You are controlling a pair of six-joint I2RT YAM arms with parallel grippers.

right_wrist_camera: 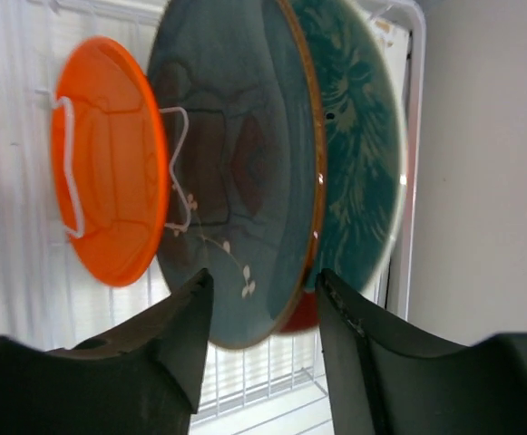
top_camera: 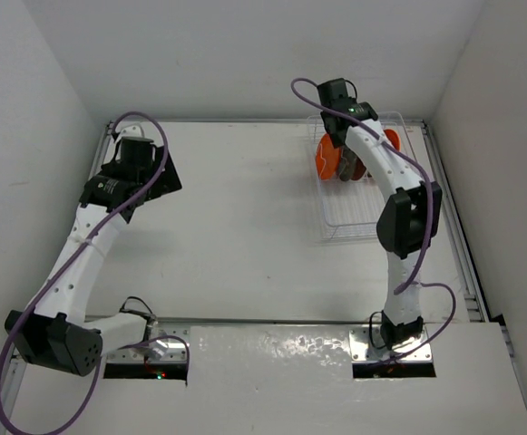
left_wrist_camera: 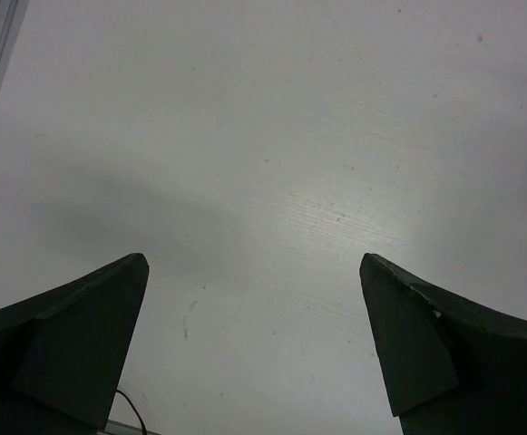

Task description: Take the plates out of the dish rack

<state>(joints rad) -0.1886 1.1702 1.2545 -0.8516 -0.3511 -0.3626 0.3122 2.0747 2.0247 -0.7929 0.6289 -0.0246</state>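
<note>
The white wire dish rack [top_camera: 352, 220] stands at the back right of the table. Plates stand upright in its far end. In the right wrist view I see a glossy orange plate [right_wrist_camera: 104, 163], a large blue-grey plate with a brown rim [right_wrist_camera: 236, 154], a mottled teal plate [right_wrist_camera: 358, 154] and a sliver of red [right_wrist_camera: 301, 314] behind. My right gripper [right_wrist_camera: 265, 276] is closing, its fingers either side of the blue-grey plate's edge, apart from it. In the top view it [top_camera: 345, 161] hangs over the plates beside an orange plate [top_camera: 325, 161]. My left gripper [left_wrist_camera: 252, 263] is open and empty over bare table.
The rack's near half [top_camera: 358, 231] holds no plates. The rack's rim [right_wrist_camera: 408, 227] runs close to the right wall. My left arm [top_camera: 122, 186] reaches to the back left, near the left wall. A purple cable loops over each arm.
</note>
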